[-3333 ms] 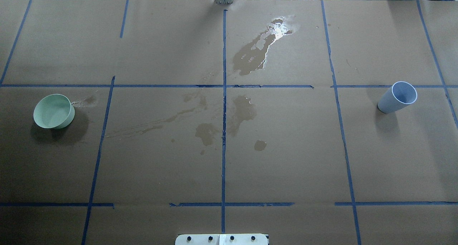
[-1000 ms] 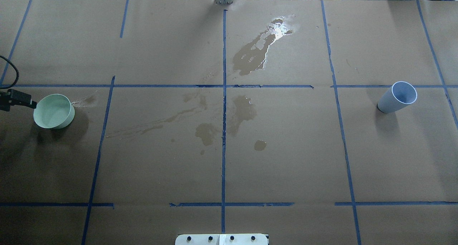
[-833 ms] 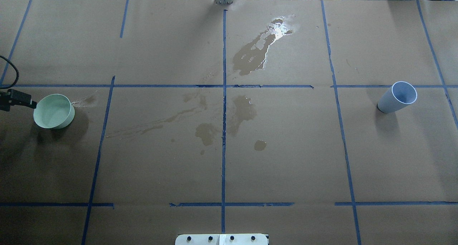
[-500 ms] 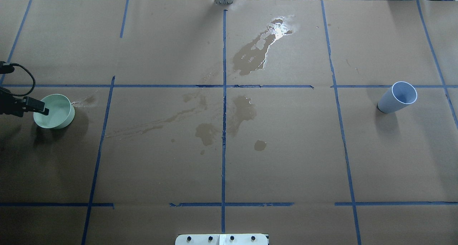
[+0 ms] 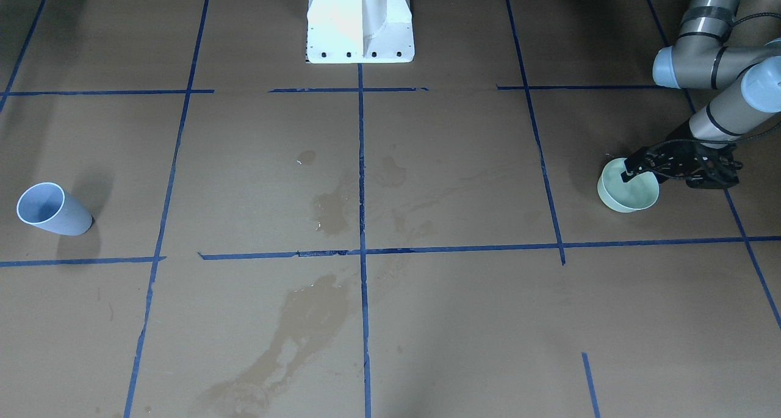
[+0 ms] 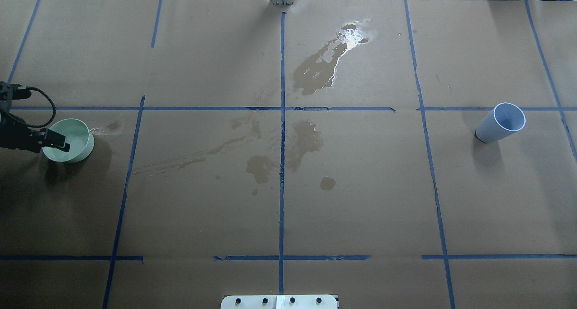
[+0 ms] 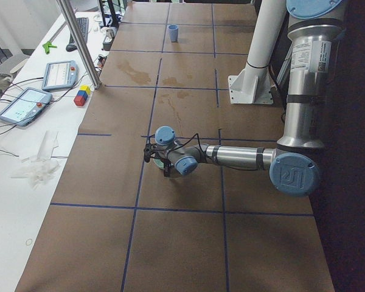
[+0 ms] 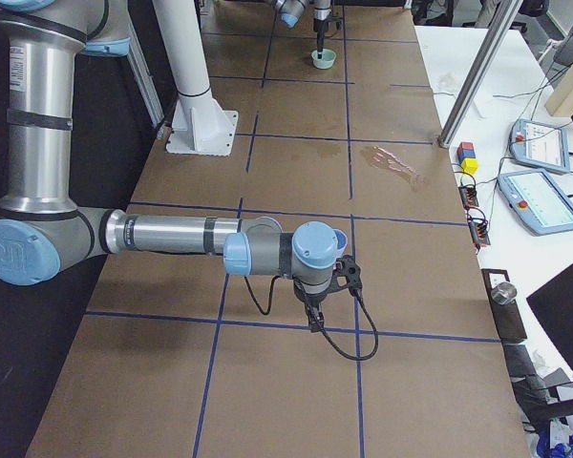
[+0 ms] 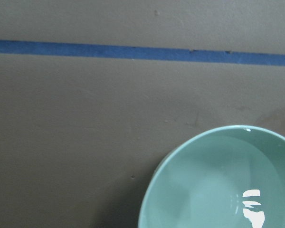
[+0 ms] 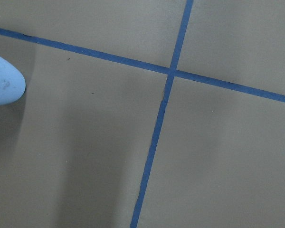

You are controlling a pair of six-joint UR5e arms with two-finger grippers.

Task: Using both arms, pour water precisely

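Locate water (image 9: 228,194) inside mint-green bowl (image 6: 89,147), close to desk's left edge, about midway between near and far edges. Identify by white glints on a clear, smooth surface in left wrist view.

Compare with overhead view 3.3 s ago: no arm in view then. Compare with 1.0 s ago: black finger tip just at bowl's left rim then, now advanced across near-left rim, over bowl interior.

Find left gripper (image 5: 627,174) at end of silver-grey tubular left arm (image 5: 726,107) with pale blue round joint caps and looped black cable. Not yet clamped on rim, merely straddling it.

Record bowl unmoved. Same for cup (image 6: 500,123): pale blue-grey, tapered, smooth-walled, standing near desk's right edge; contents not readable.

Find right gripper (image 8: 313,315) only in right-side view, pointing down near desk's right edge; finger spread cannot be told.

Note matte brown paper (image 6: 360,200) covering desk, gridded with blue tape (image 6: 282,209), marked by dark blotchy stains (image 6: 315,72) from centre toward far edge, unchanged.
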